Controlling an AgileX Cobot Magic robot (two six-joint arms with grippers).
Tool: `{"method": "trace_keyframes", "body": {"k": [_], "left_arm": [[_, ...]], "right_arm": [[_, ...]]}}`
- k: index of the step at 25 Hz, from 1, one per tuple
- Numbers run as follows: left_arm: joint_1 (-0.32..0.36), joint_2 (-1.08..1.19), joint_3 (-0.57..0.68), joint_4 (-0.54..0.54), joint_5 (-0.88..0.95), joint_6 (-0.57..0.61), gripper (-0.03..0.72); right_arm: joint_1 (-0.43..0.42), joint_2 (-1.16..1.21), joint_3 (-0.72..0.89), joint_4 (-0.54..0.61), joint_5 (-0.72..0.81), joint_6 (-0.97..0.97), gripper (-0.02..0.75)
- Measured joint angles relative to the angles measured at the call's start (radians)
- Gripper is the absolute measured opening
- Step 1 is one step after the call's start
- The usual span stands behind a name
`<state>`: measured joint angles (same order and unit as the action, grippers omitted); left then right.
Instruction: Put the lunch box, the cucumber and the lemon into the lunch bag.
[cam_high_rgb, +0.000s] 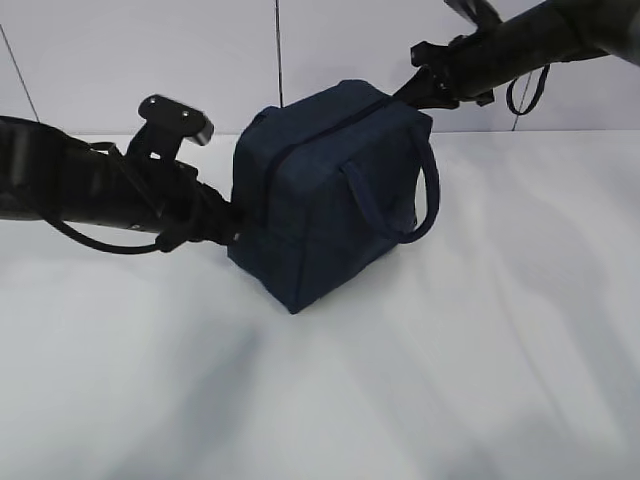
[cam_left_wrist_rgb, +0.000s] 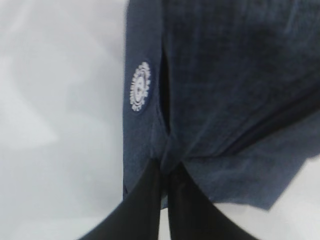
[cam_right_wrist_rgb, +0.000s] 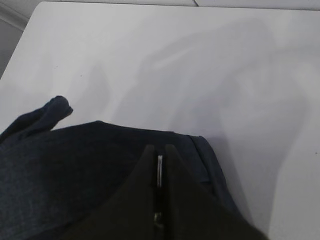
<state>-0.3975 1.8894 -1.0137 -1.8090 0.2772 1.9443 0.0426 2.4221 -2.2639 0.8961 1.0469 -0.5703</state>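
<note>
Lunch bag (cam_high_rgb: 330, 195) mid-counter (cam_high_rgb: 480, 380), zipper step: left hand (cam_left_wrist_rgb: 165, 172) pinches side fabric, right hand (cam_right_wrist_rgb: 160, 172) pinches the metal pull (cam_right_wrist_rgb: 160, 170); next, steady traction along the zip

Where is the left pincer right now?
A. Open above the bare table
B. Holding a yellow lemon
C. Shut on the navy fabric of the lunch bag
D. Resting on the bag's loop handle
C: in the left wrist view the left pincer is closed on bunched navy cloth at a seam of the lunch bag.
</note>
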Motion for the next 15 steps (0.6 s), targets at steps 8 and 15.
{"method": "trace_keyframes", "body": {"k": [8, 15], "left_arm": [[0.051, 0.007, -0.074, 0.004, -0.065, 0.000, -0.010], [0.057, 0.066, -0.150, 0.004, -0.074, 0.000, -0.010]], "right_arm": [[-0.028, 0.000, 0.000, -0.002, 0.032, 0.125, 0.001], [-0.029, 0.000, 0.000, -0.015, 0.096, 0.140, 0.001]]}}
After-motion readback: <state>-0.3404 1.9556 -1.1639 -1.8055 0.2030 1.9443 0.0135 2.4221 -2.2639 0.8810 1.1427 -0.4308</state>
